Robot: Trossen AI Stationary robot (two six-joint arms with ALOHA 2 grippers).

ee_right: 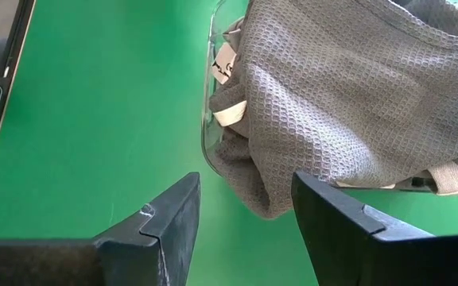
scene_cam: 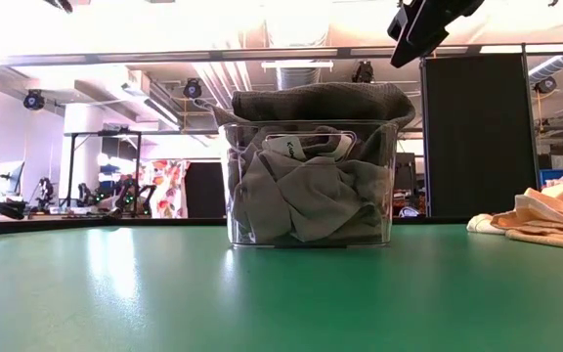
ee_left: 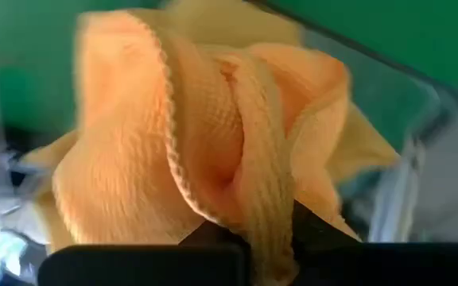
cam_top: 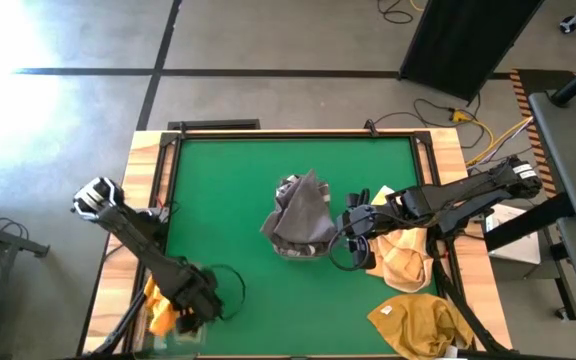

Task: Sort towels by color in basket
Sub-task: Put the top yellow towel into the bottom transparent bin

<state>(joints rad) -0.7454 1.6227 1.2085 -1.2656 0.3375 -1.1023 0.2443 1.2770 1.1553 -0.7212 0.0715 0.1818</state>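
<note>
A clear basket (cam_top: pixel 298 248) near the table's middle holds dark grey towels (scene_cam: pixel 306 191), and one grey towel (ee_right: pixel 332 95) drapes over its rim. My right gripper (ee_right: pixel 245 187) hovers open just right of that basket (cam_top: pixel 351 240), touching nothing. My left gripper (cam_top: pixel 196 298) is at the near left corner, shut on an orange towel (ee_left: pixel 173 135) over a second clear bin (cam_top: pixel 173 338). Two towels lie on the right, a pale orange one (cam_top: pixel 405 257) under my right arm and a mustard-yellow one (cam_top: pixel 420 322) by the near edge. My left gripper pinches a bunched fold (ee_left: pixel 262 226) of the orange towel between its two fingers, several layers thick. The rest of the towel balloons out ahead of the fingers, slack, between the clear bin's walls (ee_left: pixel 408 199). Whether the towel rests on the bin's floor cannot be told.
Green mat (cam_top: pixel 228 190) lies open left of and beyond the grey basket. A wooden frame (cam_top: pixel 148 160) edges the table. Cables (cam_top: pixel 230 285) trail beside my left gripper. The pale orange towel also shows at the right in the low view (scene_cam: pixel 545 220).
</note>
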